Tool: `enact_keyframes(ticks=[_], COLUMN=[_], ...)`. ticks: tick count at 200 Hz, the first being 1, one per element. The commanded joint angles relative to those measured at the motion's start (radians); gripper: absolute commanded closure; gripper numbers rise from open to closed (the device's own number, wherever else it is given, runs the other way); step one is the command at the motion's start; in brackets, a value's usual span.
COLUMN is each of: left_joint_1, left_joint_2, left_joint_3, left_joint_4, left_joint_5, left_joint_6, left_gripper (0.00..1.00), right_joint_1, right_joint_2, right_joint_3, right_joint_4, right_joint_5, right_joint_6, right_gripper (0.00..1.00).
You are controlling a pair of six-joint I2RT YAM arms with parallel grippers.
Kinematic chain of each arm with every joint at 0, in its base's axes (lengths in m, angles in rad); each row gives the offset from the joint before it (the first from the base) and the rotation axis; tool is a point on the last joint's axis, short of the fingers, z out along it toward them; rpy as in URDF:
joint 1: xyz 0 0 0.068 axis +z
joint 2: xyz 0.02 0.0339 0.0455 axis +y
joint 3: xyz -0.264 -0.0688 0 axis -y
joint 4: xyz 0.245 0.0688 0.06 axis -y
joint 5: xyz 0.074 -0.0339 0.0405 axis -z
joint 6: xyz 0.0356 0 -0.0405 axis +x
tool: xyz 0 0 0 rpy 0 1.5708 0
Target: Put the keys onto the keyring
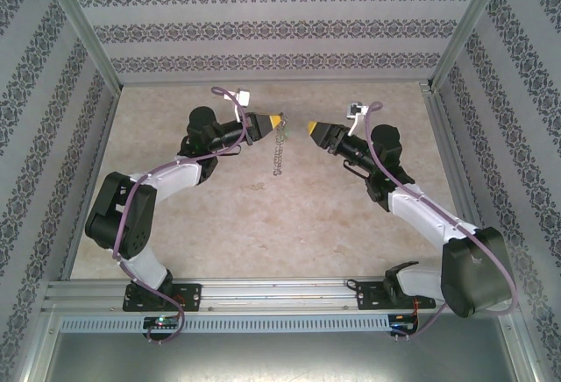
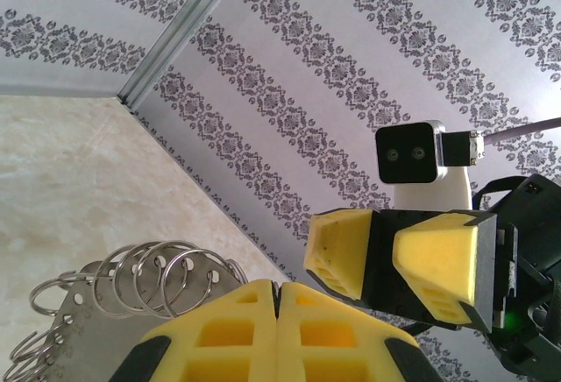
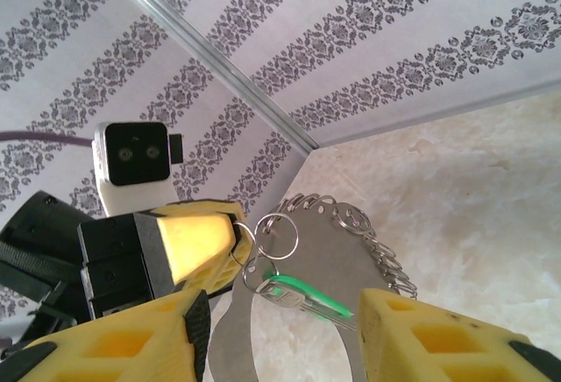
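Observation:
My left gripper (image 1: 277,120) is shut on the keyring (image 1: 279,152), a grey metal hoop fringed with small rings that hangs down from its tip above the table. In the left wrist view its yellow fingers (image 2: 237,329) are pressed together, with the keyring's small rings (image 2: 149,281) just to their left. In the right wrist view the left gripper (image 3: 230,235) pinches one small ring at the keyring's (image 3: 337,246) rim. The green-headed key (image 3: 320,297) dangles from linked rings there. My right gripper (image 3: 280,310) is open, facing the key, its fingertips still a short gap away from it.
Patterned walls and a metal frame post (image 3: 219,67) close in the marble-look table (image 1: 263,215). The two grippers face each other tip to tip over the table's far middle, the right gripper (image 2: 379,259) close in front of the left wrist camera.

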Motion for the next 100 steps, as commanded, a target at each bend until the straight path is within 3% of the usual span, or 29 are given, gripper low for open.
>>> enact_keyframes(ticks=[1, 100], left_joint_1=[-0.009, -0.009], left_joint_2=[-0.048, -0.138], left_joint_3=[-0.016, -0.085], left_joint_4=[0.092, 0.046], left_joint_5=[-0.023, -0.084], left_joint_6=[0.015, 0.054], left_gripper=[1.0, 1.0], right_joint_1=[-0.01, 0.01], right_joint_2=[0.003, 0.023], right_joint_3=[-0.014, 0.02], right_joint_4=[0.047, 0.061], right_joint_5=[0.028, 0.028], right_joint_6=[0.028, 0.099], right_gripper=[0.51, 0.51])
